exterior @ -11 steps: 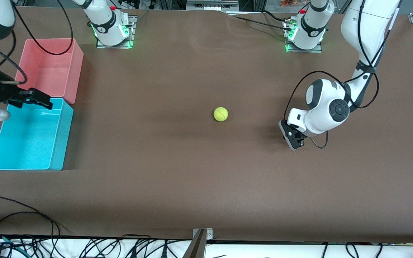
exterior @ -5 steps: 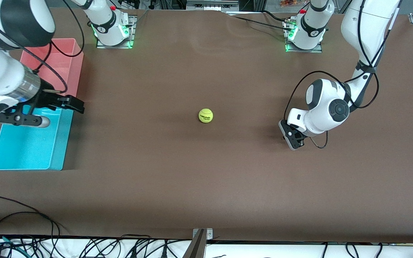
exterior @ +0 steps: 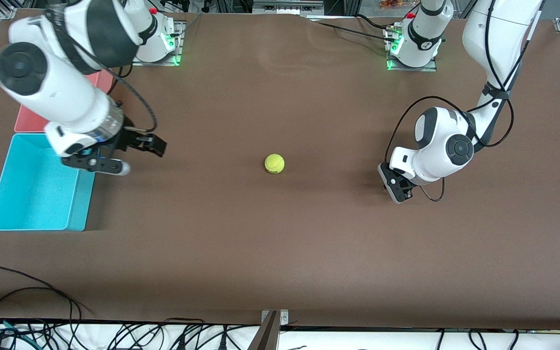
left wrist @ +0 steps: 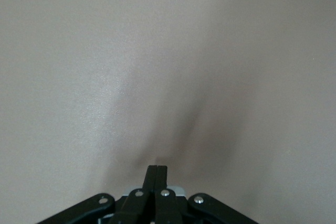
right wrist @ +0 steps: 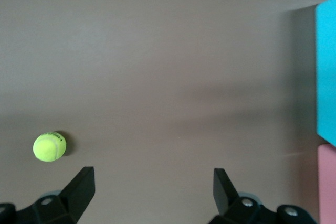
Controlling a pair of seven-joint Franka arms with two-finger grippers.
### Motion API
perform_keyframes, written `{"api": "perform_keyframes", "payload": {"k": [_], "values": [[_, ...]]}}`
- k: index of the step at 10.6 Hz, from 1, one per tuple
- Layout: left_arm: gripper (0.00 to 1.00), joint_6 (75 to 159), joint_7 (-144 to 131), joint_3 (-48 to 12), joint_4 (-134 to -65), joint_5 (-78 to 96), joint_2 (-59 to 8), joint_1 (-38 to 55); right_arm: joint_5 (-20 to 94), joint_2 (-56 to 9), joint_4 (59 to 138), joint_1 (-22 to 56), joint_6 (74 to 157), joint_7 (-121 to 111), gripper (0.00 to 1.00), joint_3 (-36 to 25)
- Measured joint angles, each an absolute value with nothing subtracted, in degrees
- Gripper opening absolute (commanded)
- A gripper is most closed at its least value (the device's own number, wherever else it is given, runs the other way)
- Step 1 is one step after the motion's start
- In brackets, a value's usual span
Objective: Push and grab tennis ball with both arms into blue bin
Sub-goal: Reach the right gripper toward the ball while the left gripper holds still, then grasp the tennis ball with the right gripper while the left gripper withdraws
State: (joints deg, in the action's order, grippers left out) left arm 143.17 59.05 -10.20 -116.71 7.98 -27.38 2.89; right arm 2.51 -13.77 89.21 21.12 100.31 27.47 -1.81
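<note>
The right wrist view is showing the right pincer (right wrist: 149,184) spread; left pincer (left wrist: 156,174) pressed together; one ball (exterior: 274,164), two bins.

1. The front view looks down from high above the bench (exterior: 280,253) edge that faces the robots, taking in nearly the whole surface, with both arm bases along the top edge.
2. The left wrist view looks closely along the left gripper (left wrist: 156,174), pressed-together fingers at the frame's bottom, onto bare bench only.
3. The right wrist view looks down past the right gripper (right wrist: 152,187), its fingers spread wide, from higher above the bench.
4. The right wrist and front views share the tennis ball (right wrist: 49,146), the blue bin (right wrist: 326,72) and the pink bin (right wrist: 326,182).
</note>
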Motion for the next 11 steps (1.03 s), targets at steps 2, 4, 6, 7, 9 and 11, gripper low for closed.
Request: {"api": "perform_keyframes", "payload": {"k": [2,4,6,7,9,11], "values": [[0.0,143.2,59.1,-10.2,-116.7,8.0,-27.4,2.9,2.5,-16.3,89.6,25.2,103.6,30.9,1.0,-1.8],[0.0,143.2,59.1,-10.2,-116.7,8.0,-27.4,2.9,2.0,-20.4,89.9,30.2,111.1,33.0,1.0,-1.7],[0.22,143.2,59.1,-10.1,-116.7,8.0,-27.4,2.9,-0.6,-24.8,90.0,34.8,117.5,33.7,1.0,-1.7],[0.49,143.2,59.1,-9.9,-116.7,8.0,-27.4,2.8,-0.8,-26.7,89.9,36.2,119.5,33.7,1.0,-1.7],[1.0,143.2,59.1,-8.7,-116.7,8.0,-27.4,2.5,-0.8,-29.4,89.7,38.2,121.8,33.7,1.0,-1.7],[1.0,143.2,59.4,-6.8,-116.7,8.0,-27.4,1.9,-0.8,-31.3,89.3,39.5,123.8,33.7,1.0,-1.8]]}}
